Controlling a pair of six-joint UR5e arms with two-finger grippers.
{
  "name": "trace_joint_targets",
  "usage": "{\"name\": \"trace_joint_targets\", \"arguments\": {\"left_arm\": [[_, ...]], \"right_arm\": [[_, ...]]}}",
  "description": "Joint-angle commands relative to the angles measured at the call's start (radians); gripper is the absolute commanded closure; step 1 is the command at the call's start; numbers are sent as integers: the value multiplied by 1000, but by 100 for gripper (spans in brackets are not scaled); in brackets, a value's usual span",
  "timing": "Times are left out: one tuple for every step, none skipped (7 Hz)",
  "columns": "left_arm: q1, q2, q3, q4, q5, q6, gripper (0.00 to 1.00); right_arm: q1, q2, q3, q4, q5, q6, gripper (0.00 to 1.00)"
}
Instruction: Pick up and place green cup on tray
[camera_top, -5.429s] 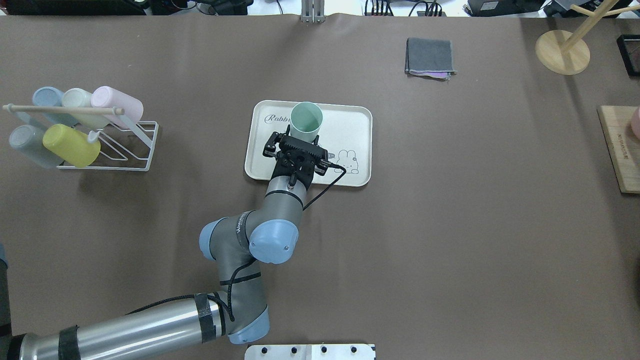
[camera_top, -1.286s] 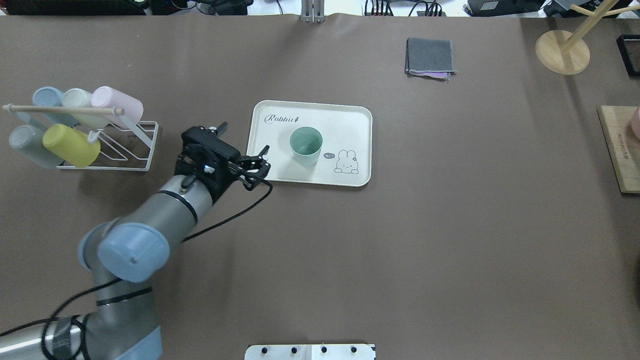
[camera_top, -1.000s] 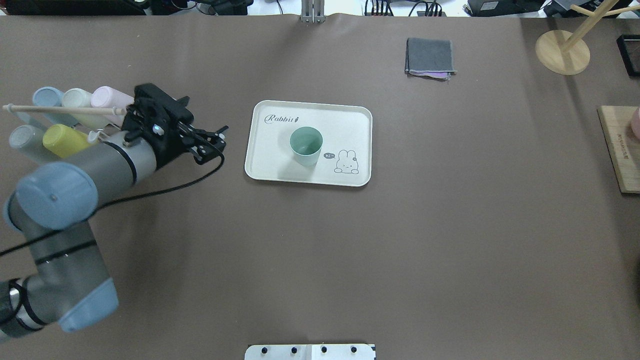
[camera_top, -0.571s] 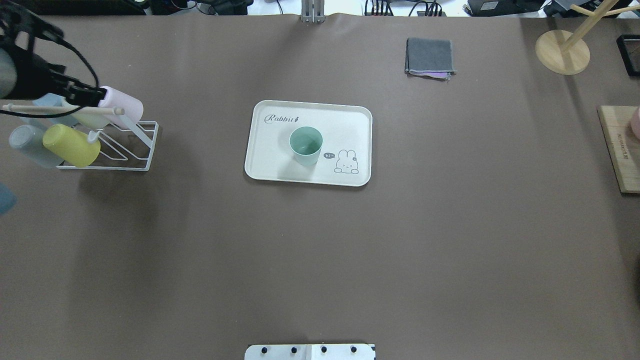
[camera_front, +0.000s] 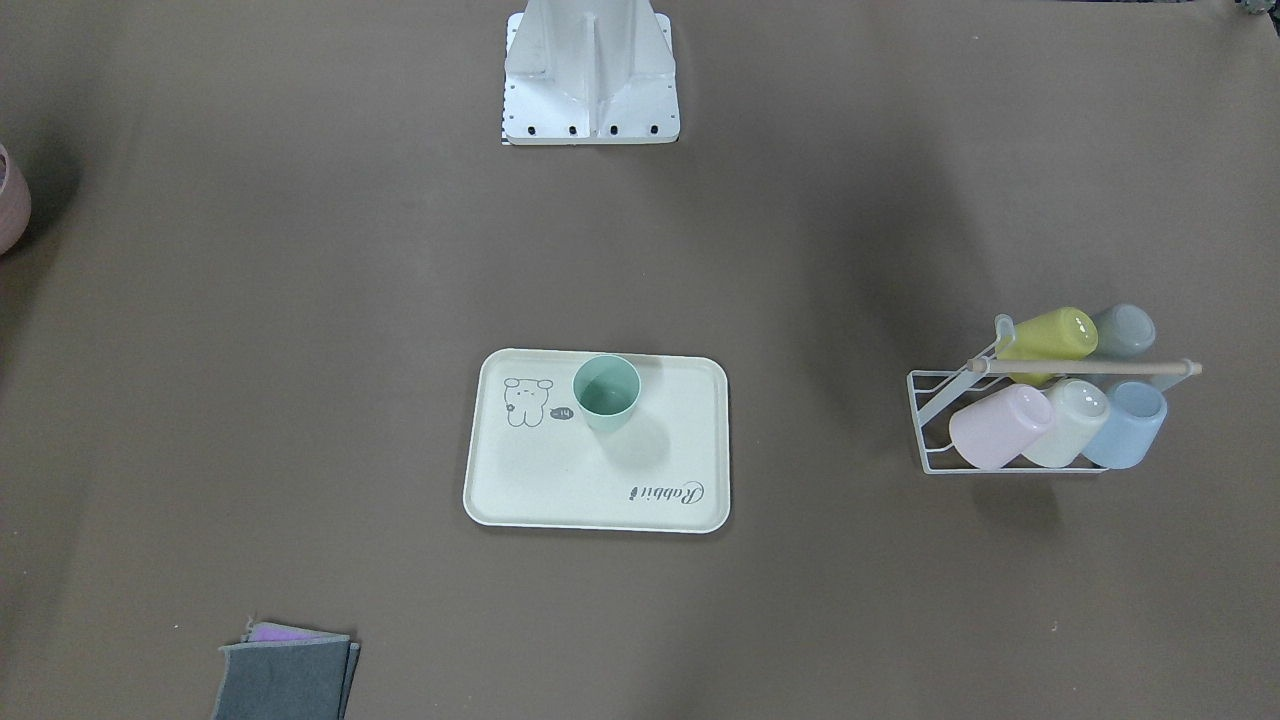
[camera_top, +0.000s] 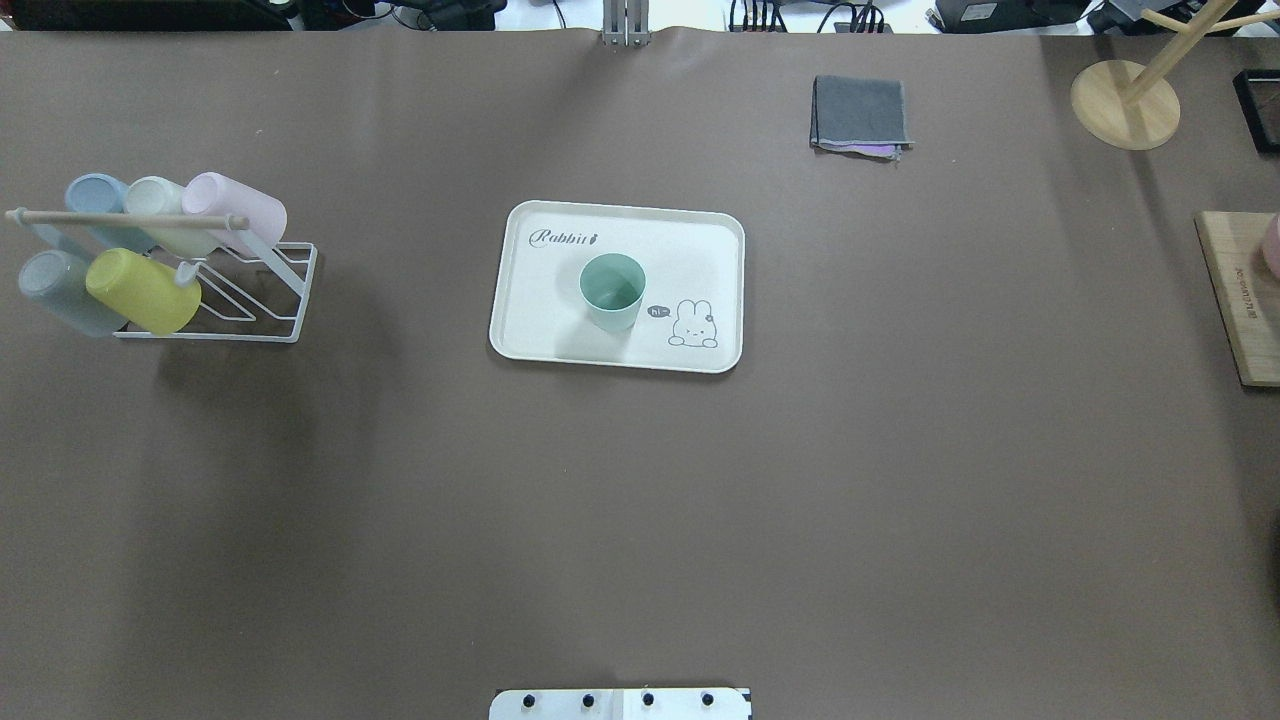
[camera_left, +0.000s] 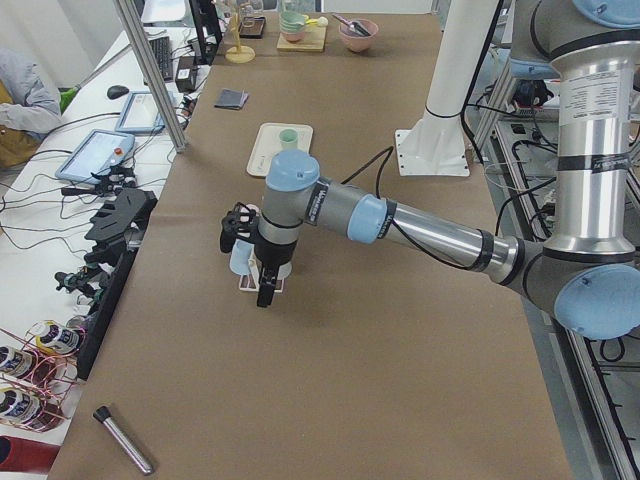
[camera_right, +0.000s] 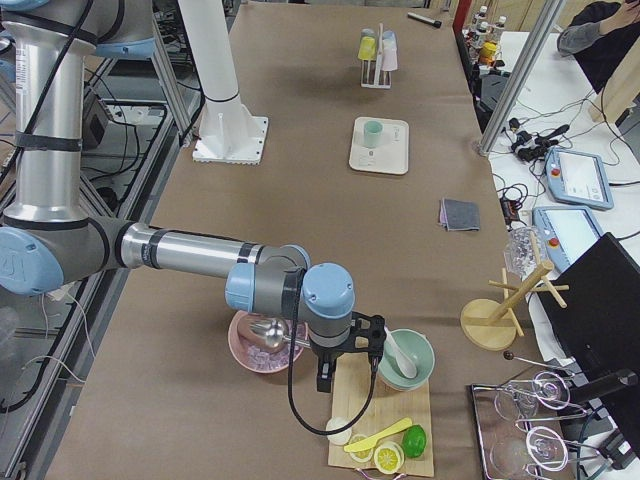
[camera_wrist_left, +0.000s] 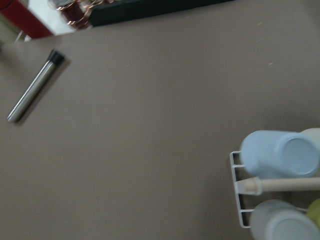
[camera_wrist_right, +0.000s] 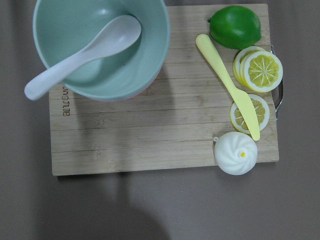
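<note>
Standing upright on the tray (camera_top: 540, 320), the green cup (camera_top: 612, 291) is a pale mint, handleless tumbler with a smooth matte wall that tapers slightly toward its base, its open mouth facing up. It sits near the tray's middle, just left of the bear drawing and on the near side of the "Rabbit" script, with nothing gripping it.

One green cup and one tray lie at mid-table. Far to the left, one white wire rack (camera_top: 270, 300) holds five cups on their sides: blue, cream, pink, grey and yellow-green. One folded grey cloth (camera_top: 860, 112) lies at the far right.

The left gripper (camera_left: 265, 290) hangs over the rack, well apart from the tray; its fingers are spread. The right gripper (camera_right: 348, 375) hangs over one wooden board (camera_wrist_right: 165, 125) bearing one mint bowl (camera_wrist_right: 100, 45), one white spoon (camera_wrist_right: 80, 55), one lime (camera_wrist_right: 235, 26) and one yellow knife (camera_wrist_right: 227, 85); its fingers are spread too.
</note>
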Motion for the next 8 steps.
{"name": "trace_joint_targets", "arguments": {"left_arm": [[-93,59,33,65,-65,201,2],[-93,61,105,37,-169,211,2],[-93,61,163,-21,-235,214,2],[-90,47,199,-71,-244,212,2],[-90,47,186,-61,-280,202,2],[-90,47,190,-55,-294,197,2],[-90,50,189,-52,-297,197,2],[-88,58,204,-52,-296,200,2]], "right_arm": [[0,4,-1,-1,0,1,0],[-2,2,-4,-1,0,0,0],[-2,2,-9,-1,0,0,0],[-3,-3,-17,-1,0,0,0],[-2,-3,-20,-4,-2,0,0],[-2,-3,-20,-4,-3,0,0],[-2,-4,-21,-6,-3,0,0],[-2,-3,-29,-7,0,1,0]]}}
